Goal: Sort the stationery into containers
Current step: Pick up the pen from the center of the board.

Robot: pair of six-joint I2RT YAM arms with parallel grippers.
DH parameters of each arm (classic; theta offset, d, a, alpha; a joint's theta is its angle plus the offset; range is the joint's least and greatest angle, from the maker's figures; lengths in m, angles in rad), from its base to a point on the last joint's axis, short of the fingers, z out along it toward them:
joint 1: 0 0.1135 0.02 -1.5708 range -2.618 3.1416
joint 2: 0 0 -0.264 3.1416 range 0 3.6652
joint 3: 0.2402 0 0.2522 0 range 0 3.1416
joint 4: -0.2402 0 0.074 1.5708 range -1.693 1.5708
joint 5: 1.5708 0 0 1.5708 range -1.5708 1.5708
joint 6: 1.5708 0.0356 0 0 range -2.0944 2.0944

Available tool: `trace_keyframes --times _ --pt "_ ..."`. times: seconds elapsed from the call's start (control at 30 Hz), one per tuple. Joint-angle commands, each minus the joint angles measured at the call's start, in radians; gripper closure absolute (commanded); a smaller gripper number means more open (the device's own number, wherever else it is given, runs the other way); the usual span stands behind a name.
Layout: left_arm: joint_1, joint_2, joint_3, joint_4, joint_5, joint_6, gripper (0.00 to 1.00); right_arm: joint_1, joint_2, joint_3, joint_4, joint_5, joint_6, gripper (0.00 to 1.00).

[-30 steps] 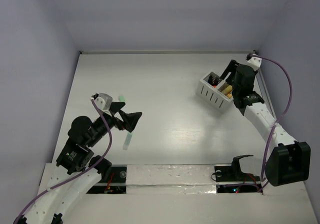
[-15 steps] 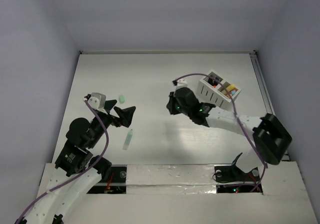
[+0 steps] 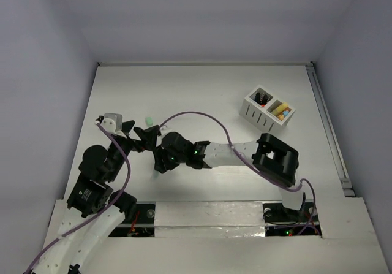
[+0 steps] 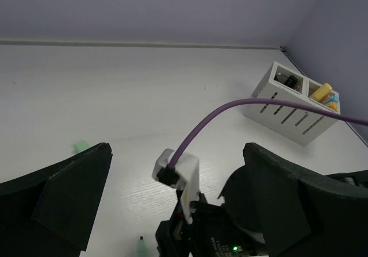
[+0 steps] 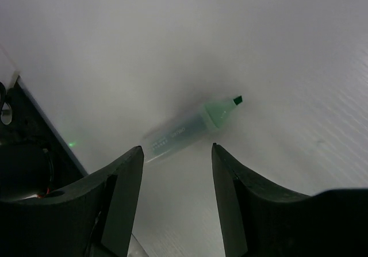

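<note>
An uncapped mint-green highlighter (image 5: 187, 129) lies flat on the white table, its chisel tip (image 5: 237, 100) pointing up-right in the right wrist view. My right gripper (image 5: 176, 149) hangs just above it, open, with nothing between the fingers. Seen from the top, that gripper (image 3: 157, 165) covers most of the highlighter. My left gripper (image 3: 139, 133) stands wide open and empty just beyond it. A mint cap (image 3: 147, 121) lies a little farther back. The white slotted container (image 3: 268, 111) at the back right holds dark, yellow, orange and blue pieces.
The right arm (image 3: 220, 153) stretches across the table's middle, its purple cable (image 3: 196, 116) arching above it. In the left wrist view the right wrist's camera mount (image 4: 179, 173) sits between the left fingers. Walls close in the table on three sides.
The right arm has swung from the container across the table to the left and now sits over the highlighter. The left gripper has drawn back slightly to the left.
</note>
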Motion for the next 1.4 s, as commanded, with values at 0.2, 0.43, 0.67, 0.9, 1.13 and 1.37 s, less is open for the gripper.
trace_keyframes --times 0.2,0.43,0.67,0.9,1.13,1.37 --pt "0.005 -0.031 0.015 0.033 0.006 -0.005 0.01 0.018 0.186 0.214 -0.098 -0.047 0.02 0.44" --pt "0.005 -0.051 0.016 0.031 0.0 -0.002 0.01 0.047 0.288 0.381 -0.293 0.113 -0.051 0.46" --pt "0.005 -0.072 0.019 0.025 -0.039 -0.005 0.01 0.092 0.332 0.484 -0.48 0.272 -0.128 0.5" --pt "0.005 -0.085 0.025 0.005 -0.119 -0.02 0.01 0.135 0.437 0.616 -0.641 0.395 -0.134 0.56" --pt "0.005 -0.098 0.021 -0.006 -0.134 -0.038 0.01 0.115 0.314 0.464 -0.562 0.489 -0.059 0.92" --pt "0.005 -0.077 0.018 0.01 -0.076 -0.051 0.01 -0.051 -0.047 0.1 -0.231 0.403 -0.045 0.97"
